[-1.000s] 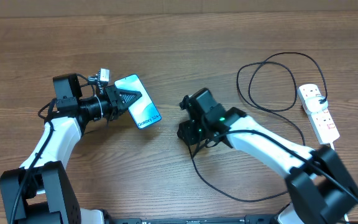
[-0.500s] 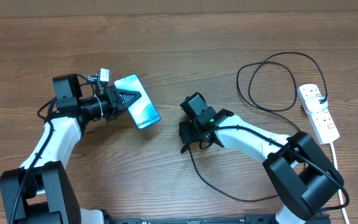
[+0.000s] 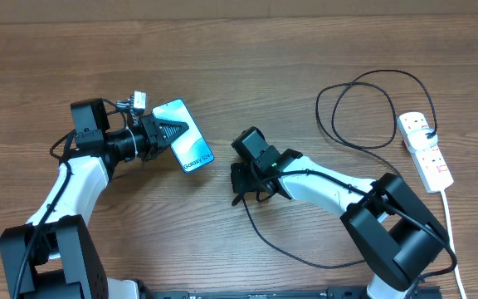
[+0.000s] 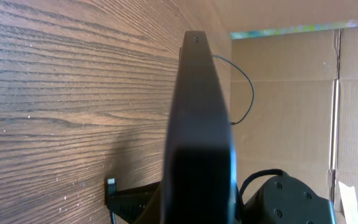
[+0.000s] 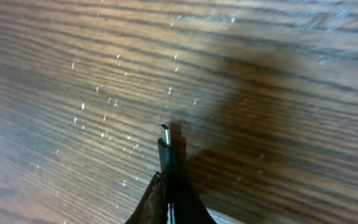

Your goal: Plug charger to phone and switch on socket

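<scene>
Shifted leftward to frame centre, our right claw (image 3: pixel 241 187) pinches the charger (image 5: pixel 168 152); our left claw (image 3: pixel 177 129) pinches the phone (image 3: pixel 193 151).

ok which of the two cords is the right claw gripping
The thin black charger cable, its plug tip poking from the shut right claw. The thicker white cord by the power strip lies untouched.

phone (image 4: pixel 199 124) blurred edge-on, lower end cropped

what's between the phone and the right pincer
Only bare table, per the overhead view; the right pincer, shut on the charger, sits apart from the phone.
</scene>
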`<action>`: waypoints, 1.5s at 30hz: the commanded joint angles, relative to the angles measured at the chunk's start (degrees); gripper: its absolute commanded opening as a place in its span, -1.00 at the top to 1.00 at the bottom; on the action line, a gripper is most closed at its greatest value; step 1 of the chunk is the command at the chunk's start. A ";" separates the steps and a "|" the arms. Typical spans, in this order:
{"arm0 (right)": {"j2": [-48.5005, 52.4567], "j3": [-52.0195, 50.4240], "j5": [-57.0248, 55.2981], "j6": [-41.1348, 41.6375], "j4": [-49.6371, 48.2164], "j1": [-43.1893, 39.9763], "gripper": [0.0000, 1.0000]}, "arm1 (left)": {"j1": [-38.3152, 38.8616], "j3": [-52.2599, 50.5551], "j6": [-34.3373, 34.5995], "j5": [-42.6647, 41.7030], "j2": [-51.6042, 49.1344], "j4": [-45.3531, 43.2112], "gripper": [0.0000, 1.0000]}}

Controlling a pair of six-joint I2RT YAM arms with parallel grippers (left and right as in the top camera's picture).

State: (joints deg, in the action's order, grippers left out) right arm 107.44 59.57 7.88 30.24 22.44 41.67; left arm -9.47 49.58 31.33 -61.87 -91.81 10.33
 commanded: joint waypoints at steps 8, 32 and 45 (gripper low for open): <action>-6.49 8.04 6.75 -16.11 20.35 -8.07 0.92 | 0.02 1.25 -0.96 -6.56 0.20 -0.87 0.92; -16.90 4.50 54.10 -19.89 6.27 -10.67 0.92 | 5.03 1.27 44.52 -15.17 0.20 -62.34 0.91; -16.90 4.50 54.34 -16.68 1.81 -14.12 0.92 | 4.87 1.27 42.86 -20.22 0.20 -62.77 0.91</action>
State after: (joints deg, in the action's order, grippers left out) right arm 90.61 64.36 61.91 12.78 24.64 28.69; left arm -3.92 49.91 74.22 -80.14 -91.96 -51.90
